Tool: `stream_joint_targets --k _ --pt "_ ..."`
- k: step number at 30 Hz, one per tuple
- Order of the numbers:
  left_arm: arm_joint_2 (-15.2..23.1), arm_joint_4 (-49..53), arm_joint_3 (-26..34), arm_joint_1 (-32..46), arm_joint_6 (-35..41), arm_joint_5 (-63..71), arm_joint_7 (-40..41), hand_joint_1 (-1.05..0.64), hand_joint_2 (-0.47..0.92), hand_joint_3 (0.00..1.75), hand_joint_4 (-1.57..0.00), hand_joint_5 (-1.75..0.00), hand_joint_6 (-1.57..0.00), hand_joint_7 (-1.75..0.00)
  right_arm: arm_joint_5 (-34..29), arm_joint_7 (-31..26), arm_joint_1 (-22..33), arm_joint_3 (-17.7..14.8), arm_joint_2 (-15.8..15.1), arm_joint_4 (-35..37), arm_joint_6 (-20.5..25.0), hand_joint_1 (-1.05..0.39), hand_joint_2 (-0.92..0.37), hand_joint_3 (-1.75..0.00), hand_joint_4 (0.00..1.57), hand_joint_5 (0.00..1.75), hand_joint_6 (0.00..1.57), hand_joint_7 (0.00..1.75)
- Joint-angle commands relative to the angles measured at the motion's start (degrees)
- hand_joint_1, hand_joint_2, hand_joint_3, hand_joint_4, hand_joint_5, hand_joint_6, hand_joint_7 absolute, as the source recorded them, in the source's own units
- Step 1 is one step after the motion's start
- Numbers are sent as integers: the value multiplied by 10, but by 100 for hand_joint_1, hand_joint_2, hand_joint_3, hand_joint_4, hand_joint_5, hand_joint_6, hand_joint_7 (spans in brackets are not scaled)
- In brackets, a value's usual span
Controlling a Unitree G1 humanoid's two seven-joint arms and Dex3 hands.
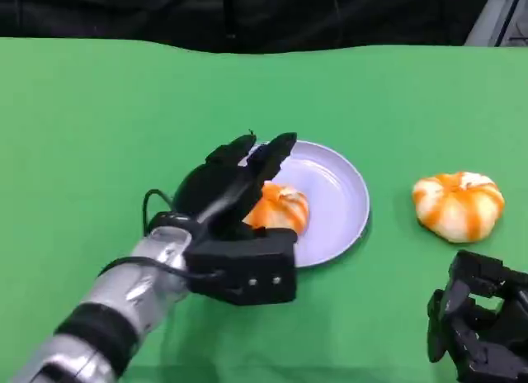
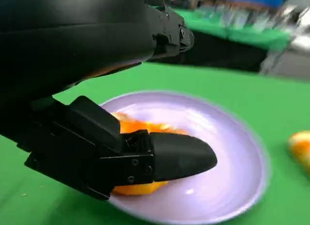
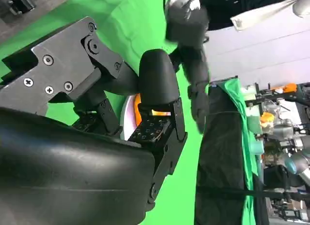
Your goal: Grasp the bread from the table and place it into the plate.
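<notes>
Left hand [image 1: 239, 226]: fingers spread wide above an orange-striped bread [image 1: 279, 208], lying on the lavender plate [image 1: 342, 193] at mid-desk. Second bread [image 1: 459, 205]: on the green desk [image 1: 82, 152] toward its right edge. Right hand [image 1: 478, 325]: near-right corner, fingers curled, holding nothing.

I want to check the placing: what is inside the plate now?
One orange-and-white bread lies inside the lilac plate, near its left side, with the left hand open above it. The hand covers part of the bread and that side of the plate.
</notes>
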Motion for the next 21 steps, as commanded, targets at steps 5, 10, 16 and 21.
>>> stream_joint_targets --k 5,10,16,21 --pt "50 -352 134 240 -37 -256 -121 -13 92 26 -33 -11 -45 -8 1 -1 0 0 -4 0 0 -13 -48 -123 88 172 84 148" --pt "39 -523 187 402 -3 -476 -203 3 71 85 -120 -30 -110 -13 -4 -6 -7 -1 -5 4 2 -13 -49 -123 89 172 85 149" --pt "77 -639 251 569 135 -660 -300 5 61 127 -83 -169 -79 -151 -7 -11 -19 -4 -12 16 12 -14 -49 -122 89 173 84 150" --pt "60 -564 299 601 147 -738 -401 0 64 121 -82 -175 -67 -174 -6 -1 -32 -13 -22 41 3 -14 -51 -118 88 174 84 151"
